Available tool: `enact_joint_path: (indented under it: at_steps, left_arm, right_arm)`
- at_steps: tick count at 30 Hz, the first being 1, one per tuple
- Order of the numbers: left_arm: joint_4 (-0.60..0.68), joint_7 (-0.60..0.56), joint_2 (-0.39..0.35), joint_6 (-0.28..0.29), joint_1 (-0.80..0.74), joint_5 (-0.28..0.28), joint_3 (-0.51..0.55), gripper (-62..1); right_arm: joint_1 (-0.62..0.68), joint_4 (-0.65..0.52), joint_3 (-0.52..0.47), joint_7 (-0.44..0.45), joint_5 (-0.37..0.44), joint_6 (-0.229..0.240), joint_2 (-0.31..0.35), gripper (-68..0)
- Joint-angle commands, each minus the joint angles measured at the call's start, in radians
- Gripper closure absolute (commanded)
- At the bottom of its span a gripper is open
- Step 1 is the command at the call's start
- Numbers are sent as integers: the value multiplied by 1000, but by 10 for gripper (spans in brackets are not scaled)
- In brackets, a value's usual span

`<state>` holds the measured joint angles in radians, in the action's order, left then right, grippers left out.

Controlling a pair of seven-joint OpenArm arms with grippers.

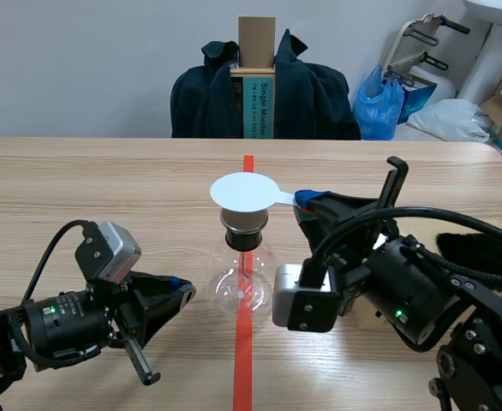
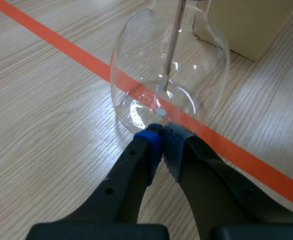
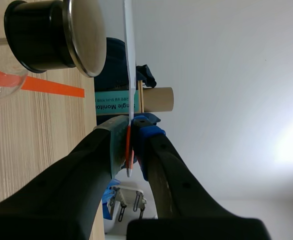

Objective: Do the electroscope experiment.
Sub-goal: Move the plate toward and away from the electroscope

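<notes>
The electroscope is a round glass flask (image 1: 241,289) with a black stopper (image 1: 244,233), standing on the red tape line. A metal rod (image 2: 174,40) hangs inside the flask (image 2: 169,75). Above its metal cap (image 3: 86,35) lies a white paddle (image 1: 244,192), flat and close over the cap. My right gripper (image 1: 307,200) is shut on the paddle's handle, and in the right wrist view the thin paddle (image 3: 128,60) runs edge-on out from the gripper (image 3: 130,136). My left gripper (image 2: 161,145) is shut on nothing, with its tips just short of the flask.
A pale block (image 2: 246,25) stands just behind the flask on the right arm's side. Something dark and fuzzy (image 1: 478,244) lies at the right of the table. Beyond the far edge is a chair with a dark jacket (image 1: 319,94) and a box (image 1: 256,81).
</notes>
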<state>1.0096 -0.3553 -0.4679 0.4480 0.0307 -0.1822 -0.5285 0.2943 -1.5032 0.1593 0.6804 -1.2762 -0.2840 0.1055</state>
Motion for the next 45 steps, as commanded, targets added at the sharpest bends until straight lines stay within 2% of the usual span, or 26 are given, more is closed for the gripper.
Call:
enact_joint_path:
  at_steps: [1,6,20,29,33,45]
  left_arm:
    - [18,-14,7,2,3,-7,11,-16]
    - [18,-14,7,2,3,-7,11,-16]
    - [18,-14,7,2,3,-7,11,-16]
    - [18,-15,7,2,3,-7,12,-16]
    - [18,-16,7,2,3,-7,13,-16]
    - [18,-19,7,2,3,-7,13,-16]
  right_arm:
    - [-14,-20,-1,0,4,-14,0,-8]
    - [-14,-20,-1,-18,4,-14,0,-8]
    - [-11,-20,-1,-273,4,-14,0,-8]
    - [-11,-20,-1,-354,4,-14,0,-8]
    - [-11,-20,-1,-344,4,-13,0,-8]
    - [-11,-20,-1,-147,4,-13,0,-8]
